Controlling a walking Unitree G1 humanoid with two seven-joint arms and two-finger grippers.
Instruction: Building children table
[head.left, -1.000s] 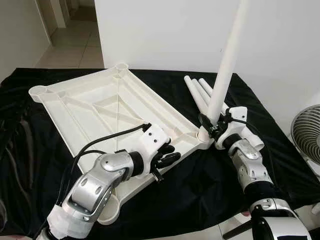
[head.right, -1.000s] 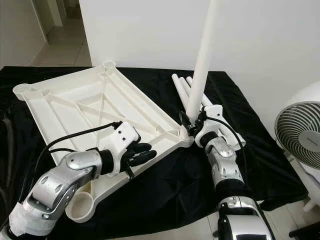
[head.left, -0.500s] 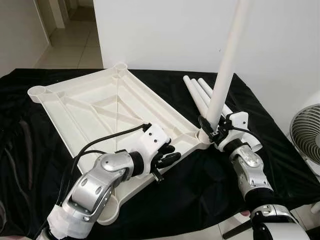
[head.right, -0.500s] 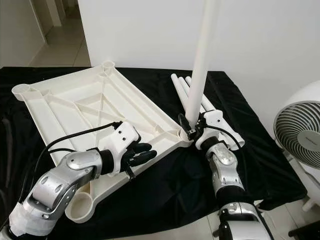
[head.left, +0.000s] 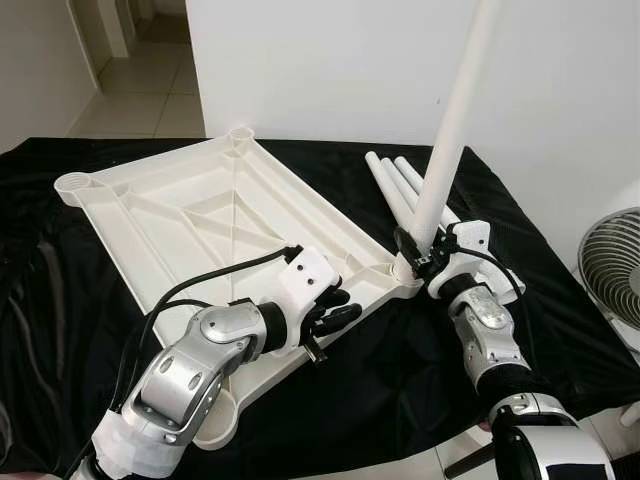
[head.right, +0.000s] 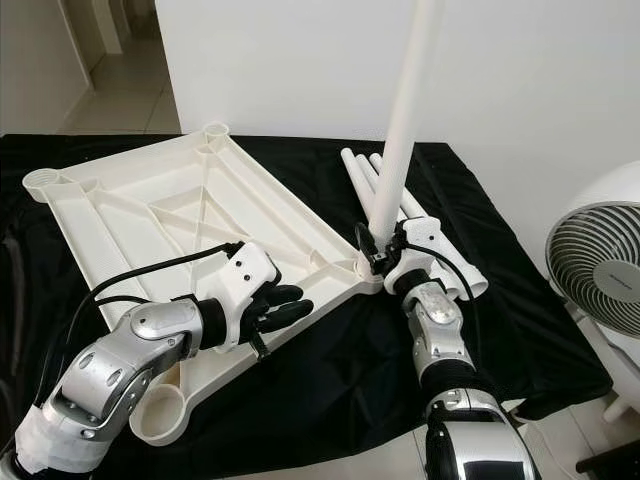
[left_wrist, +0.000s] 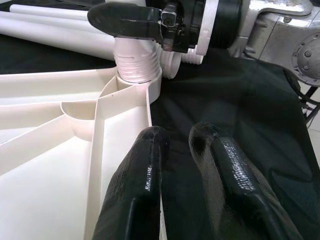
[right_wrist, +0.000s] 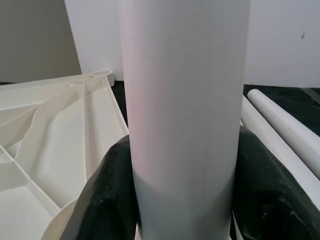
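Observation:
The white plastic tabletop (head.left: 200, 215) lies upside down on a black cloth, ribs up, with round sockets at its corners. A long white leg (head.left: 452, 130) stands nearly upright in the near right corner socket (head.left: 405, 272). My right gripper (head.left: 418, 252) is shut on that leg just above the socket. In the right wrist view the leg (right_wrist: 185, 100) sits between the two black fingers (right_wrist: 107, 195). My left gripper (head.left: 330, 315) is open and empty above the tabletop's near rim. In the left wrist view its fingertips (left_wrist: 147, 165) point at the socket (left_wrist: 136, 67).
Three spare white legs (head.left: 395, 180) lie side by side on the cloth behind the right arm. A white fan (head.right: 600, 280) stands past the table's right edge. A white wall runs behind, and a tiled hallway opens at the far left.
My right forearm has shifted a little to the left and the wrist has turned slightly at the leg's base. The leg still stands in the socket. The left arm has not moved.

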